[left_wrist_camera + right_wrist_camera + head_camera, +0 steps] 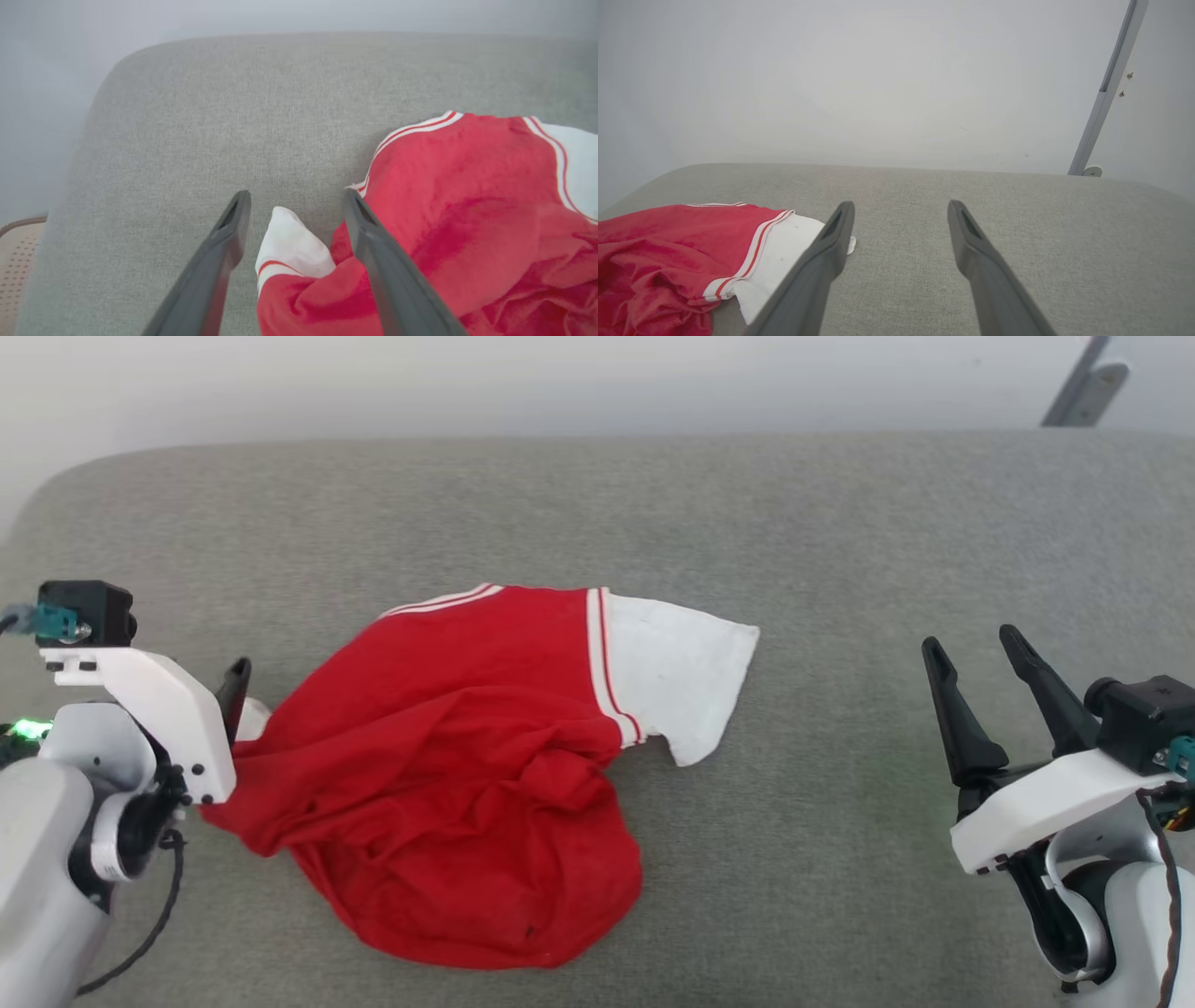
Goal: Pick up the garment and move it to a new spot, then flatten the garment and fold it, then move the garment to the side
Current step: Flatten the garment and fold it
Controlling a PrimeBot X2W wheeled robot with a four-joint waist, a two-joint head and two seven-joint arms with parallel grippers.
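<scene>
Pick-up step: open left gripper (pixel 296 200) straddling white sleeve end (pixel 287 242) of red jersey (pixel 448 756), lower left; right gripper (pixel 973 644) splayed empty, lower right.

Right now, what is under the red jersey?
The jersey lies crumpled on the grey cushion, which shows around it. Its bunched folds hide whatever is directly beneath, so nothing else can be confirmed. The open left tool straddles one white sleeve end.

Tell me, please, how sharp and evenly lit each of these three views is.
Head view: crisp, soft even light, faint shadow under the garment. Left wrist view: hazy and washed out, garment looks pinkish, left tool blurred. Right wrist view: similar milky haze, wall plain except for a grey metal post at right.
</scene>
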